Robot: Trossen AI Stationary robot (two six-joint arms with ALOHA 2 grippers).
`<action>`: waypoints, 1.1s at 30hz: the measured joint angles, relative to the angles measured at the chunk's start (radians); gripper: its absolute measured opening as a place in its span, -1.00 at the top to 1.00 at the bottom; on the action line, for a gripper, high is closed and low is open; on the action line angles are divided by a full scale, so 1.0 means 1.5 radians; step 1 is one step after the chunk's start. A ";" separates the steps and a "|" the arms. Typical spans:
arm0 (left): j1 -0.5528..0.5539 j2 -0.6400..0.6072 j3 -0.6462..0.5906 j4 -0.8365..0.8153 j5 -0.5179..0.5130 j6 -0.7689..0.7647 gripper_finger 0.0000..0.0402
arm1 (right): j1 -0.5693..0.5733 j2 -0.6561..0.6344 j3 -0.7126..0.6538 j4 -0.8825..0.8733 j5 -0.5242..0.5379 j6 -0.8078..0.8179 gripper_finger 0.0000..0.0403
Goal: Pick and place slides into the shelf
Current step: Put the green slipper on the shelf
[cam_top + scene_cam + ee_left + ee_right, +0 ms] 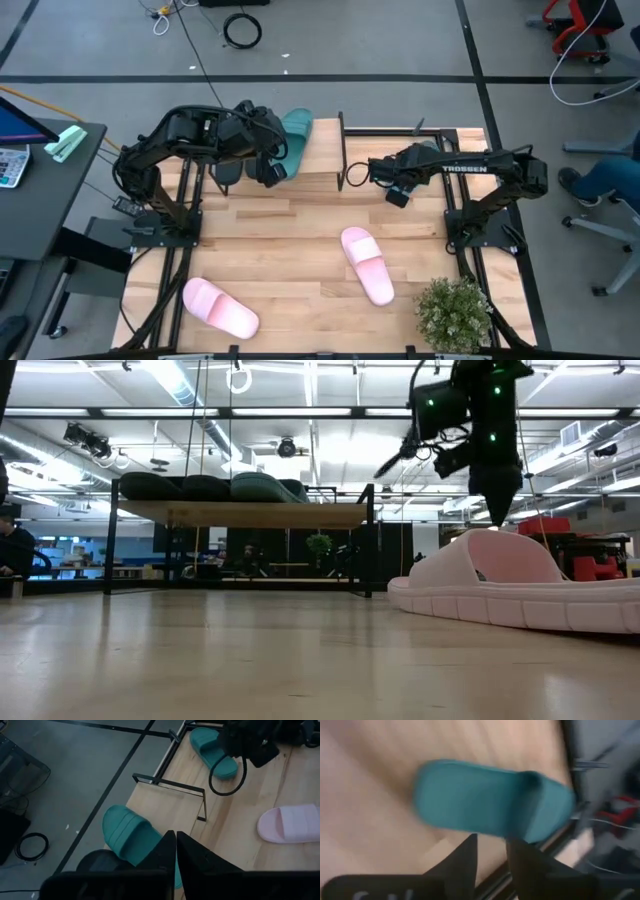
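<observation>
The shelf (pixel 330 185) at 12 o'clock of the table carries 1 teal slide (pixel 296 138) and 2 black slides (pixel 102 862) under the left gripper (pixel 268 160), whose fingers are together on nothing. Another teal slide (pixel 492 800) lies below the right gripper (pixel 392 188), its fingers parted and empty. 1 pink slide waits at 6 o'clock; 1 sits at 7 (pixel 220 307)

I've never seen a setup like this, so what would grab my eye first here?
Two dark arms reach in, one over a small shelf at the table's far edge, where teal slides and black ones lie. Nearer, two pink slides rest on the table, beside a little potted plant in the right corner.
</observation>
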 joint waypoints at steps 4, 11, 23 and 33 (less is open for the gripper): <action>0.001 0.000 0.000 0.000 0.000 0.000 0.91 | -0.009 0.000 -0.027 0.023 0.105 0.031 0.30; 0.001 0.000 0.000 0.000 0.000 0.000 0.95 | -0.068 0.000 -0.028 0.062 -0.007 0.097 0.21; 0.001 0.000 0.000 0.000 0.000 0.000 0.90 | -0.145 0.025 -0.076 0.098 0.004 0.093 0.21; 0.001 0.000 0.000 0.000 0.000 0.001 0.93 | -0.175 0.030 -0.113 0.117 0.073 0.099 0.21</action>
